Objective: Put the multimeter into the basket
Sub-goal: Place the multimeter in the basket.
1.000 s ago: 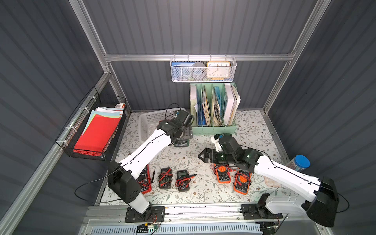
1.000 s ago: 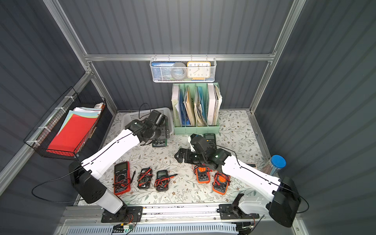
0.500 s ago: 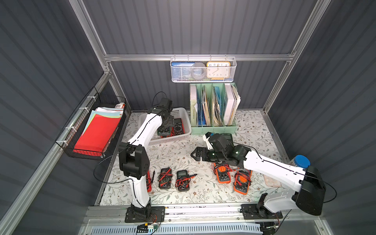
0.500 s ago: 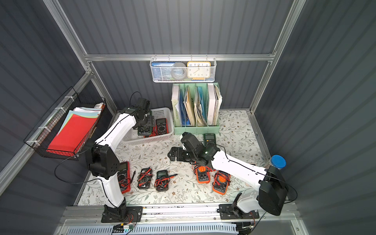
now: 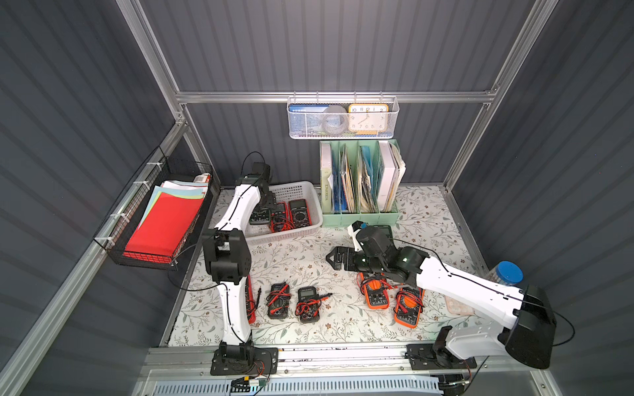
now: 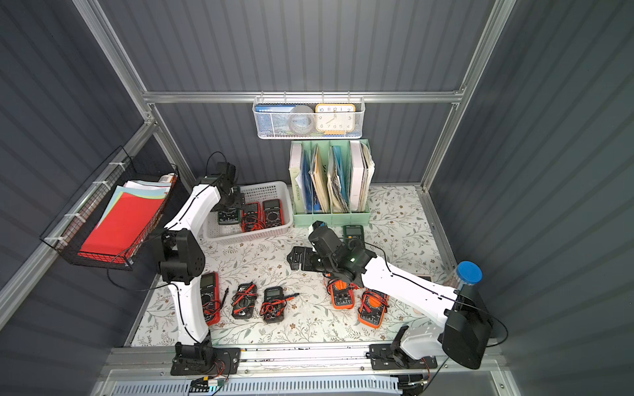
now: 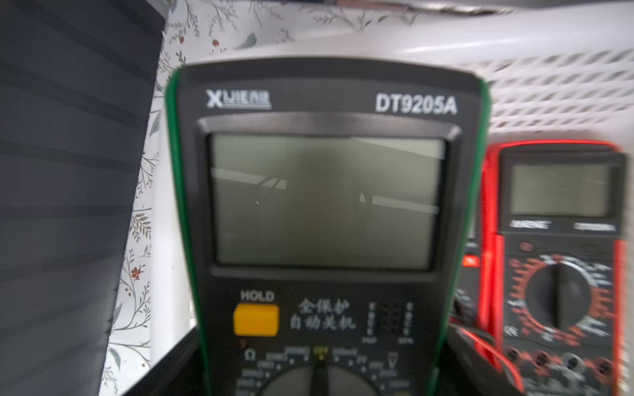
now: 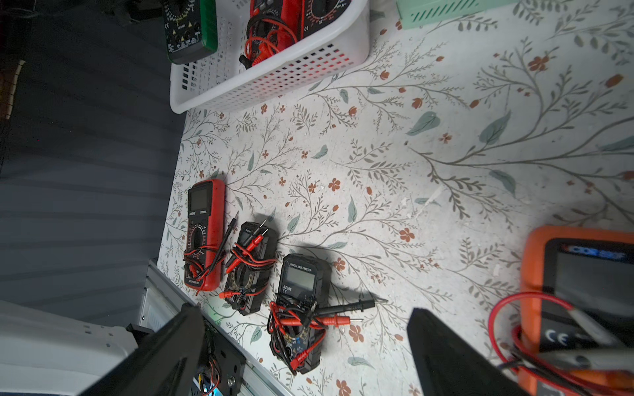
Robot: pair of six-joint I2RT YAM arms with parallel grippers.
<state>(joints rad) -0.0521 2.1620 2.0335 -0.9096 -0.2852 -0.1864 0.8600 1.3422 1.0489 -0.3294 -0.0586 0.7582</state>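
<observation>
Obs.: green-edged multimeter (image 7: 326, 205) is held up over the basket (image 5: 284, 236), at its left end, face up. Its long axis runs from the basket's front wall to the rear wall, with the display end toward the rear wall and the socket end toward the front wall. It does not yet touch the basket bottom.

The left gripper (image 5: 265, 207) is clamped on the multimeter at the dial section, one finger on each side edge.

Basket contents, right of the green-edged one and parallel to it: red multimeter with wound leads (image 5: 279, 217), then second red multimeter (image 5: 299, 212), displays toward the rear wall.

The right gripper (image 5: 329, 259) has its jaws wide apart and empty, over the worktop (image 5: 302, 260) right and forward of the basket.
</observation>
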